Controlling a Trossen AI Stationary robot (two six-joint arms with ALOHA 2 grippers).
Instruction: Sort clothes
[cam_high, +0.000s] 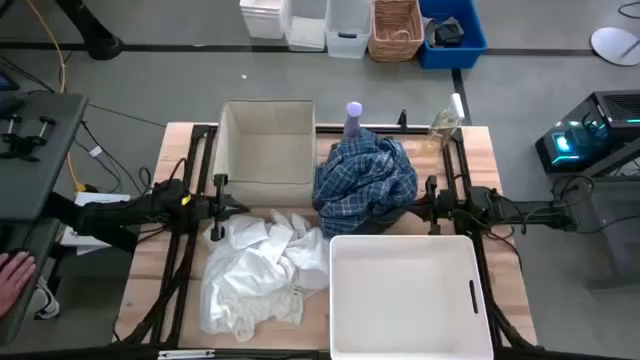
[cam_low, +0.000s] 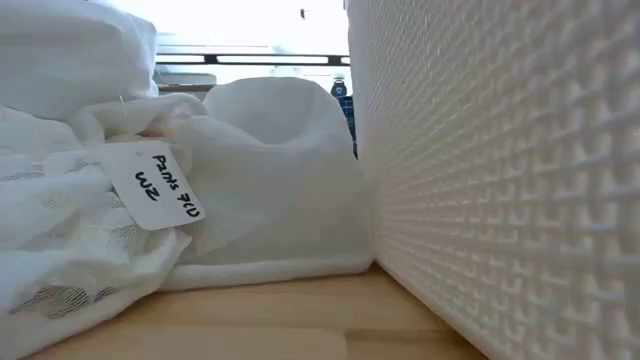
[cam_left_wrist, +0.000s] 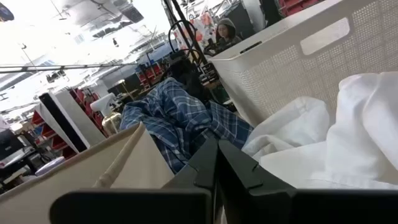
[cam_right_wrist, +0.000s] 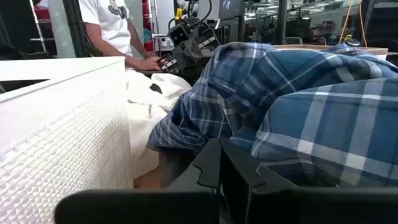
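A blue-and-white plaid shirt (cam_high: 365, 178) lies heaped at the table's middle, over a dark piece (cam_high: 388, 216) that shows at its near edge. Several white pieces (cam_high: 258, 268) lie crumpled at the near left; the low view shows them (cam_low: 250, 180) with a paper tag (cam_low: 155, 185). My left gripper (cam_high: 232, 207) is shut and empty, level, just left of the white pile's far end. My right gripper (cam_high: 418, 207) is shut and empty, level, right beside the plaid heap's right side. The plaid shirt fills much of the right half of the right wrist view (cam_right_wrist: 298, 106) and also shows in the left wrist view (cam_left_wrist: 180, 118).
A beige fabric bin (cam_high: 228, 150) stands at the far left-middle, and a white plastic bin (cam_high: 470, 290) at the near right. A lavender bottle (cam_high: 353, 117) stands behind the plaid heap. A person's hand (cam_high: 12, 272) shows off the table's left.
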